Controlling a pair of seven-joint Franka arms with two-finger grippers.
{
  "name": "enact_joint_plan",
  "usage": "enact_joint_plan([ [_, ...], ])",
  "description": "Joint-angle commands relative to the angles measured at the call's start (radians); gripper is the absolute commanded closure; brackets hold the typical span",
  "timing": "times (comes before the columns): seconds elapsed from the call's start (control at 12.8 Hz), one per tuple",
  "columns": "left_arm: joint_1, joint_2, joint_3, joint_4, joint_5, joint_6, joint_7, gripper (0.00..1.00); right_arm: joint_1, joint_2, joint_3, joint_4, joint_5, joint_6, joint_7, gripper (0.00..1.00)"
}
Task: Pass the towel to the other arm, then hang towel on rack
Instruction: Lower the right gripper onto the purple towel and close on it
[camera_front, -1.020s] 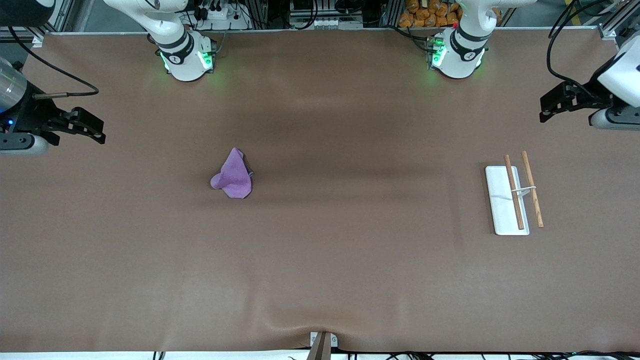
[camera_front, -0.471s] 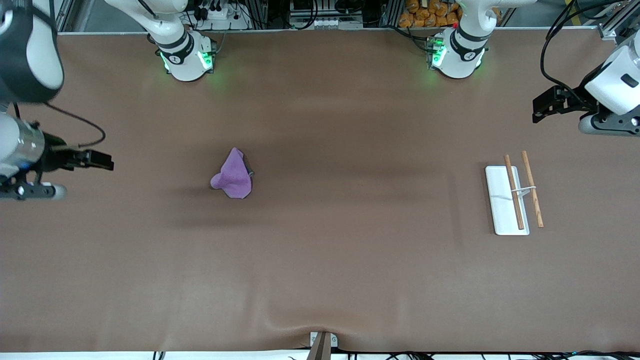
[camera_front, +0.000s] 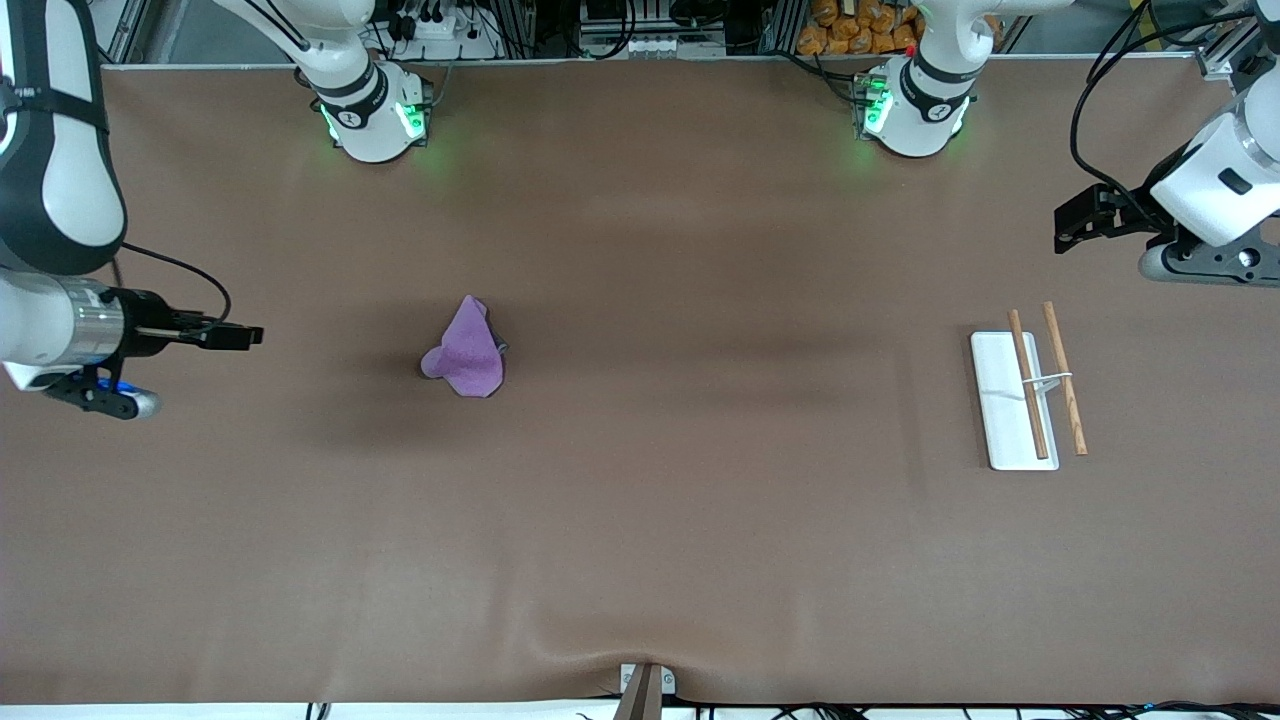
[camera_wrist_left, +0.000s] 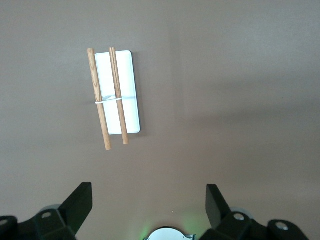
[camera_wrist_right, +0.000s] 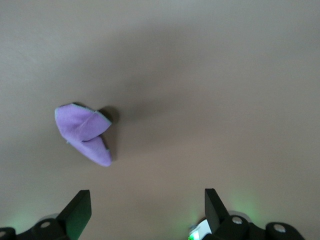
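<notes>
A wide bench (camera_front: 640, 520) covered in a matte brown mat fills the scene, softly lit with faint shadow bands. Along its top edge stand aluminium frames, cables (camera_front: 640, 25) and orange items (camera_front: 860, 25). A small bracket (camera_front: 645, 685) sits at the bottom edge's middle.

Both arms run off the front view's edges; the towel's (camera_front: 466, 350) folds hide its underside and grey face.

Plain brown desk (camera_front: 700, 520). Purple towel (camera_front: 467, 349) with a dark grey edge. Rack (camera_front: 1030, 385): white base, light-brown wooden rods, thin white bracket. Both pincers black, arms white.
</notes>
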Motion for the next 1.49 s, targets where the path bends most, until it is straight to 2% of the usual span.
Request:
enact_joint_plan([
  [0.0,-0.001,-0.018,0.001,-0.032,-0.003,0.035,-0.003,0.00,-0.030,-0.016,0.013,-0.095,0.056,0.036,0.091,0.00],
  [0.31,-0.001,-0.019,0.001,-0.066,-0.003,0.082,-0.003,0.00,-0.013,-0.006,0.016,-0.230,0.146,0.137,0.223,0.00],
  [0.55,0.001,-0.019,0.001,-0.067,-0.003,0.087,-0.003,0.00,0.031,0.020,0.016,-0.350,0.302,0.264,0.231,0.00],
  [0.78,0.001,-0.019,0.001,-0.069,-0.003,0.087,-0.003,0.00,0.102,0.051,0.016,-0.340,0.312,0.320,0.352,0.00],
  [1.1,-0.001,-0.019,0.001,-0.069,-0.003,0.087,-0.004,0.00,0.202,0.151,0.017,-0.333,0.393,0.518,0.404,0.00],
  [1.33,-0.004,-0.018,0.001,-0.067,-0.003,0.091,-0.004,0.00,0.179,0.214,0.014,-0.290,0.392,0.541,0.395,0.00],
  [1.41,-0.005,-0.016,0.001,-0.067,-0.003,0.091,-0.004,0.00,0.183,0.217,0.014,-0.290,0.390,0.568,0.395,0.05],
])
